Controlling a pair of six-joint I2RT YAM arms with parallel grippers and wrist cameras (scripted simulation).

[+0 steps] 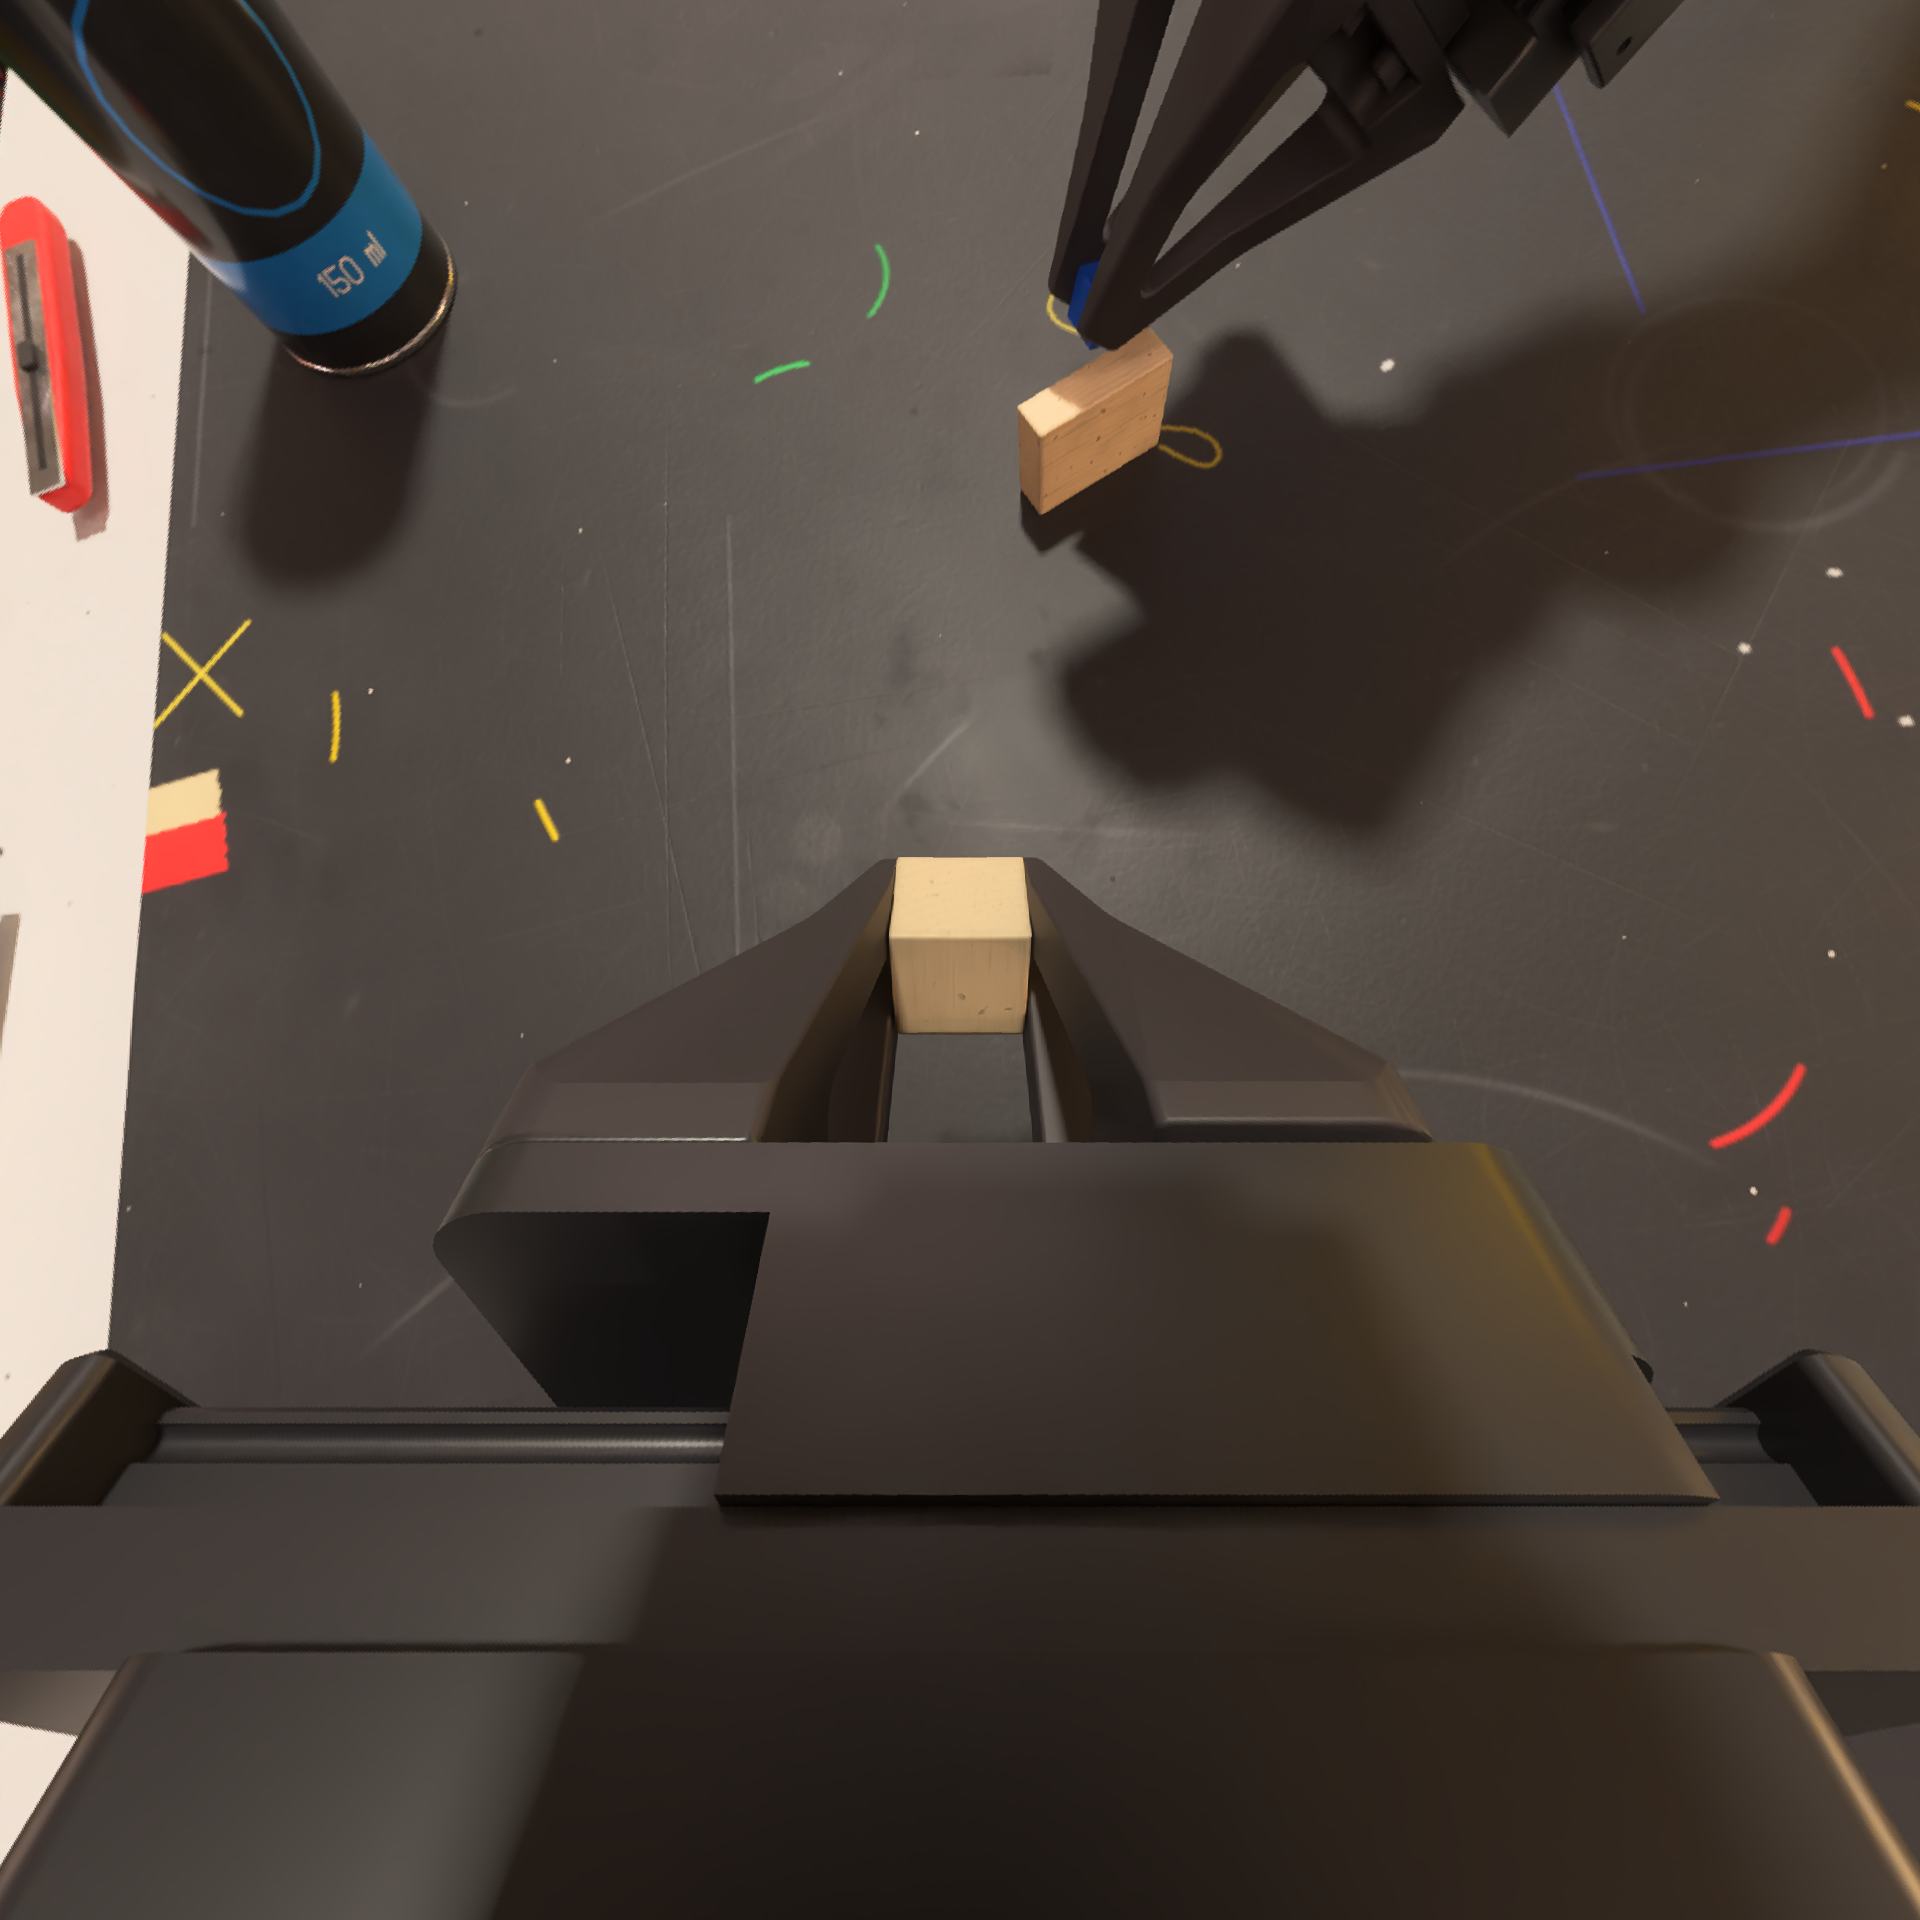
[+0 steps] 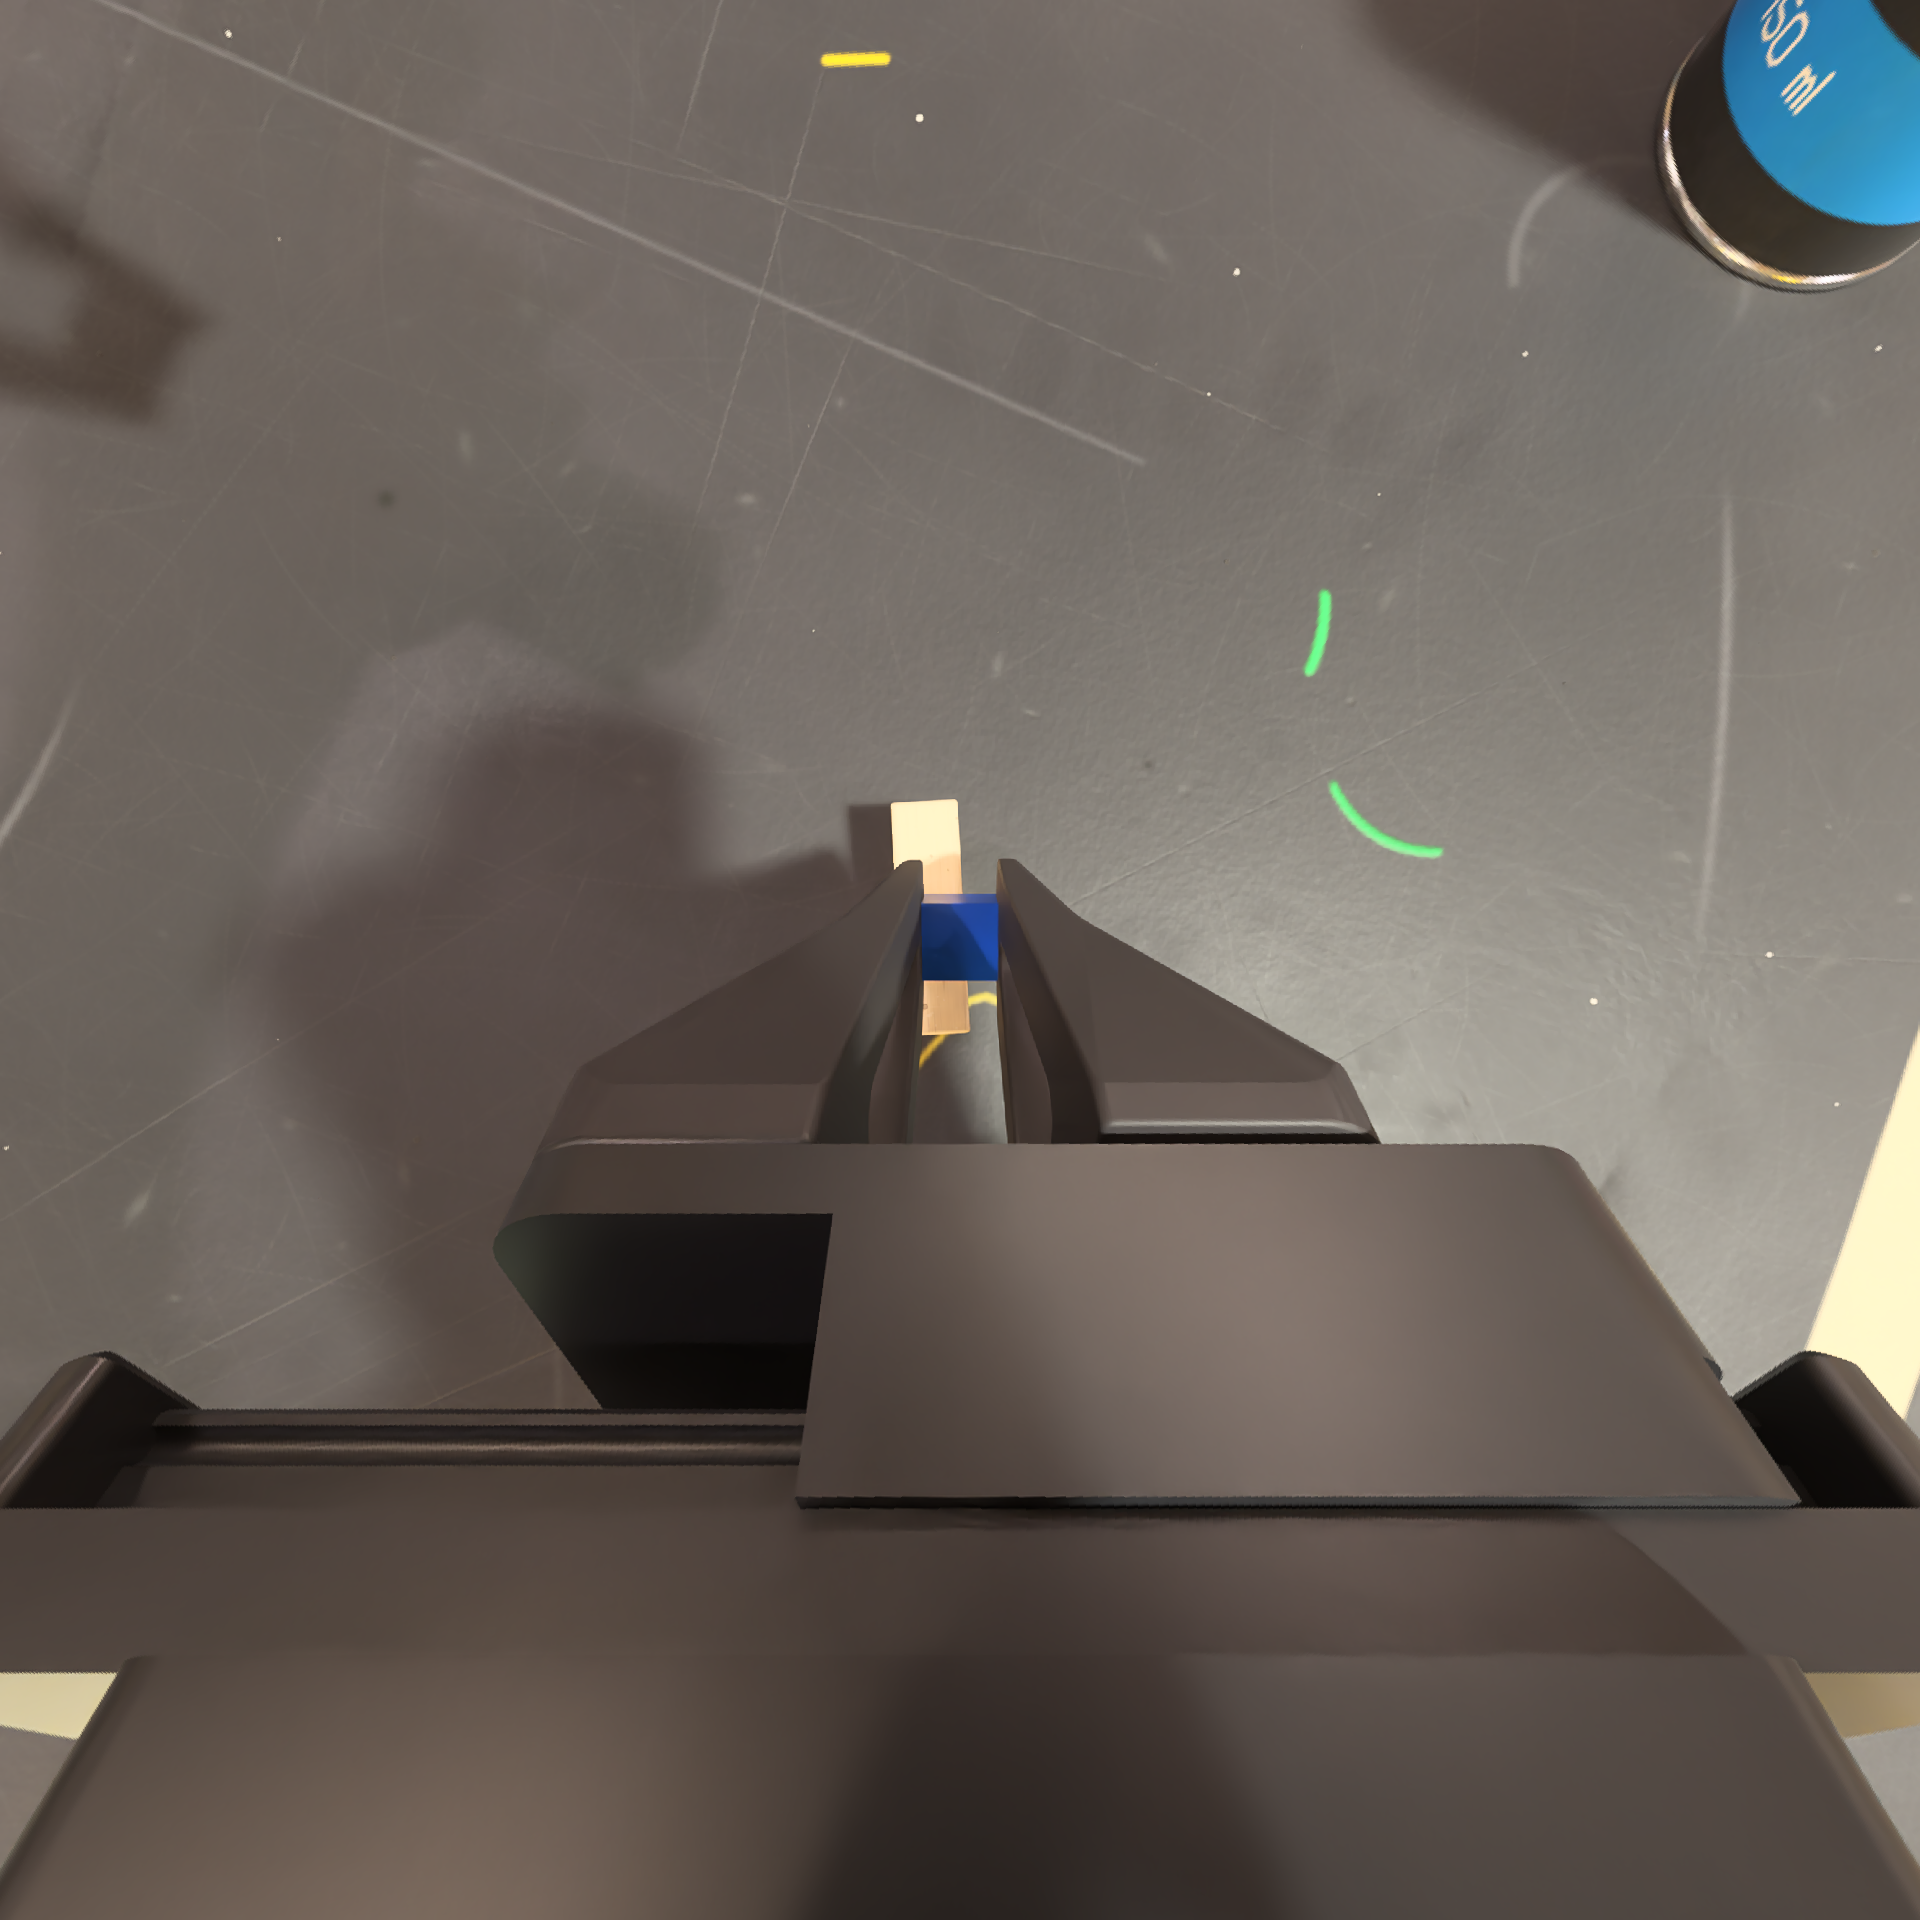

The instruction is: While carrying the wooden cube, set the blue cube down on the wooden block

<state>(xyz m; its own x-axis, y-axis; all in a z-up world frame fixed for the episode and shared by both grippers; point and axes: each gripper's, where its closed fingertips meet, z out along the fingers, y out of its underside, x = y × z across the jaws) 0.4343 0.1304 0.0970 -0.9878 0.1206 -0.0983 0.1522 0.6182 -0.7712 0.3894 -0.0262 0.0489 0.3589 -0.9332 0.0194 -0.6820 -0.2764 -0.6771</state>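
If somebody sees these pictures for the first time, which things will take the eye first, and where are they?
First, the pale wooden cube clamped between the left gripper's fingers, mid-frame in the left wrist view. Next, the blue cube held in the right gripper, right over the narrow top edge of the wooden block, which stands on the dark table. A black and blue can stands at the far left, beside a red cutter.
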